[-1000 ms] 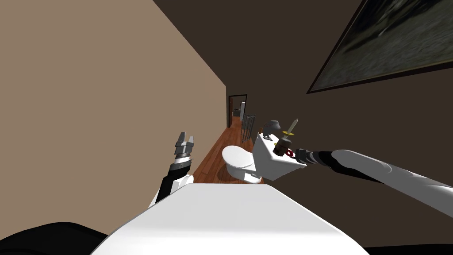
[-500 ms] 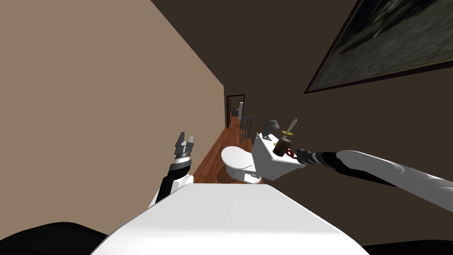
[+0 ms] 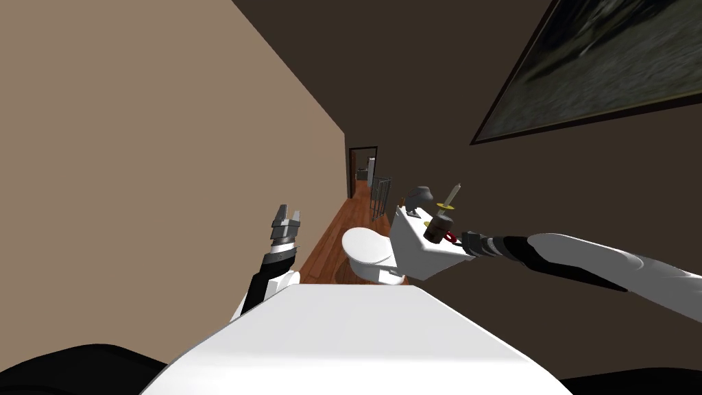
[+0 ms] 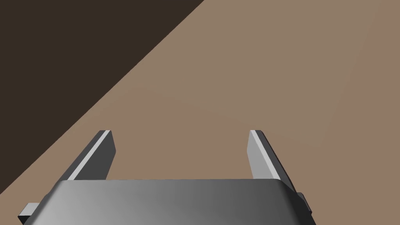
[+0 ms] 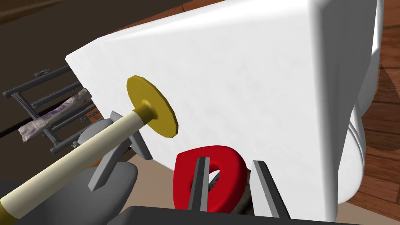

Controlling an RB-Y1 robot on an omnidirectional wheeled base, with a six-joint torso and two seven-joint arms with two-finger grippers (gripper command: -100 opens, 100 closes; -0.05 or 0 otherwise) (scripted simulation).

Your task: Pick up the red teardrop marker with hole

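Right claw (image 5: 230, 160) was closed on the red teardrop marker (image 5: 230, 181), on top of the white toilet tank (image 5: 273, 78).
The blades sat well in from full gap. One lay across the marker's face by the hole, the other just outside its rounded edge. The part looked small, rigid, light and glossy, so I expected slip or pivot; the safest hold seemed to be square across the thick side. A yellow-disc stick (image 5: 152, 107) stood close beside the claw. Left claw (image 4: 181, 134) was wide open and empty.

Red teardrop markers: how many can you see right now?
1. The red teardrop marker sits on the white toilet tank, gripped by the right tool. More could be hidden behind the tank.
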